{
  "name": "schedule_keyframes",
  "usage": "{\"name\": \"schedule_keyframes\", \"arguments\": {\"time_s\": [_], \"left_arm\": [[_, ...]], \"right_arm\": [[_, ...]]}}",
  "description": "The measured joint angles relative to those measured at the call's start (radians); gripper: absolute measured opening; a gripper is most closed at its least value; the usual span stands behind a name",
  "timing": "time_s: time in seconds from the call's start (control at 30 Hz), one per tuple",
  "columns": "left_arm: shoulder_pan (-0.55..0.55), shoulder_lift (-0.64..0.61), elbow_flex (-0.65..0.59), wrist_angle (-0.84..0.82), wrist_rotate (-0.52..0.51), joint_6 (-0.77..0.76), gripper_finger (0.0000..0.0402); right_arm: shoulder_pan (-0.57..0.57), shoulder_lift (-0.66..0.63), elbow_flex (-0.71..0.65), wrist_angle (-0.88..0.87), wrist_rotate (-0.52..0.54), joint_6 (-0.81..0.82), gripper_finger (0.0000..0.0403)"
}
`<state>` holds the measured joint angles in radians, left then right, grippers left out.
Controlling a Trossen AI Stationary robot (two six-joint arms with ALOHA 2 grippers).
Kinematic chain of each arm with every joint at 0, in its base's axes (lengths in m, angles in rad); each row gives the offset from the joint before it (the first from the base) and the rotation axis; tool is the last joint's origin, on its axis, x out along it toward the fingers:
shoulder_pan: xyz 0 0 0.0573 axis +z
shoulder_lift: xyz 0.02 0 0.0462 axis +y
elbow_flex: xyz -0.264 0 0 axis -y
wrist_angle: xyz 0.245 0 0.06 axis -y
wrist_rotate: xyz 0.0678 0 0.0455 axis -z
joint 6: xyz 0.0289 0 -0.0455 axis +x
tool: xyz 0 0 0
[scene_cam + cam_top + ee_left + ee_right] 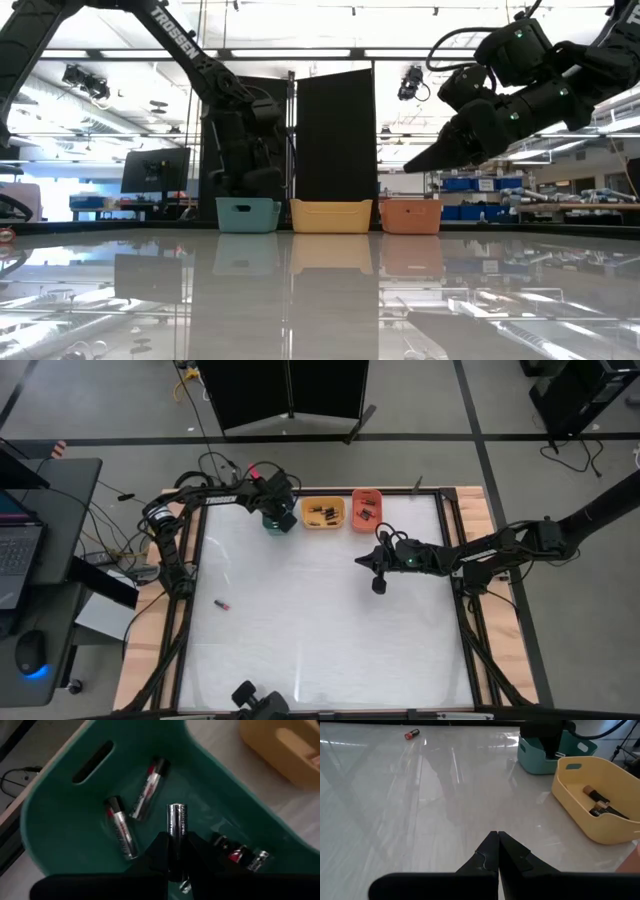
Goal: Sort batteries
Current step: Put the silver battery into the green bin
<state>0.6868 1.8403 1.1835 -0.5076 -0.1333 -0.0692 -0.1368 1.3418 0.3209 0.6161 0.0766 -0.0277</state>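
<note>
My left gripper (177,851) hangs over the green tray (60,825) at the table's far edge, shut on a silvery battery (176,822). Other batteries lie on the tray's floor: two with red bands (148,790) (120,827) and a few more (240,855) to one side. One red-banded battery (222,604) lies alone on the table's left half. My right gripper (497,845) hovers shut and holding nothing above the table's right half, near the orange tray (367,510). My left gripper pinches the silvery battery by its sides (177,845) between the two fingers, coming from above and slanting down. The battery lies along the fingers, and its far end (176,810) sticks out past their tips into the green tray. Whether that end touches the tray's floor cannot be told.
A yellow tray (323,512) with several dark batteries stands between the green tray (278,518) and the orange one along the far edge. The white tabletop (320,630) spreads out toward the near edge. A desk with a laptop (20,550) stands beyond the table's left side.
</note>
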Motion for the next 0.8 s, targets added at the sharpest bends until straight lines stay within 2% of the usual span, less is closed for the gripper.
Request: {"name": "schedule_keyframes", "arguments": {"time_s": [0.8], "left_arm": [[0.013, 0.028, 0.0, 0.05, 0.016, 0.0, 0.0045]], "right_arm": [[0.0, 0.0, 0.0, 0.019, 0.001, 0.0, 0.0009]]}}
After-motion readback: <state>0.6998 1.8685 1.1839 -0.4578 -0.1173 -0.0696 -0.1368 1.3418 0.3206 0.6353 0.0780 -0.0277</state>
